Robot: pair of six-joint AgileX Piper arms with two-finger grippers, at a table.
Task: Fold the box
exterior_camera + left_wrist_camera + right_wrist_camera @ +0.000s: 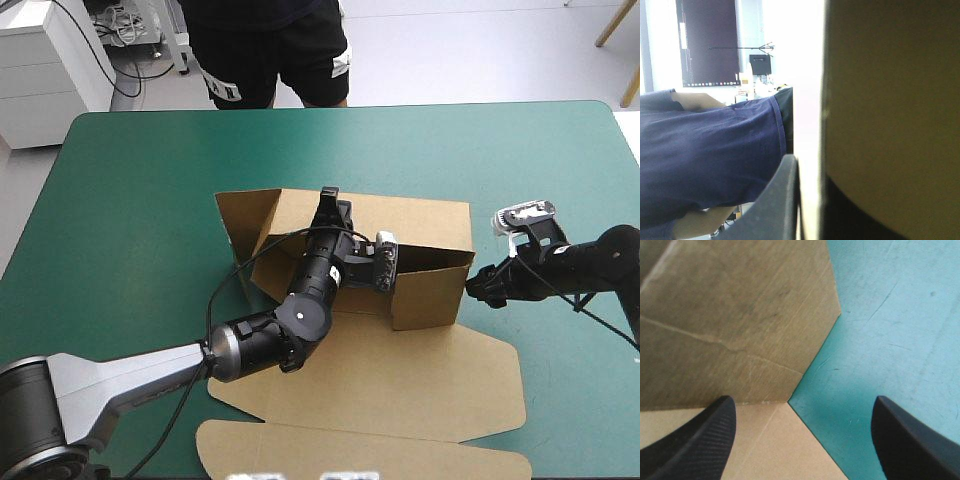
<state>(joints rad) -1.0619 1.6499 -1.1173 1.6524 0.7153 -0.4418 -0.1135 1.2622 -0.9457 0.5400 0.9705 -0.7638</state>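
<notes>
You are, by my judgement, setting up the walls of the brown cut-cardboard box point(430, 295), sitting mid-table on the teal-green cover point(130, 200): your left gripper point(328, 198) is clamping its far wall, while your right gripper point(478, 288) is hovering with fingers apart just beside the right-hand wall, probably needing a tuck next.

A: Floor?
B: Pale grey floor point(450, 50), smooth, beyond the desk's far edge.
A: Furniture?
B: White drawer cabinet point(45, 60) off the far left corner, with loose cables point(122, 28) on the floor beside it. Light wooden legs point(618, 22) far right, rest cut off.
A: Desk?
B: The desk point(140, 200) has a teal-green cover and rounded corners.
A: Light?
B: Even, soft shadows on the desk. The left wrist view looks level into strong white glare. Can't tell the source.
</notes>
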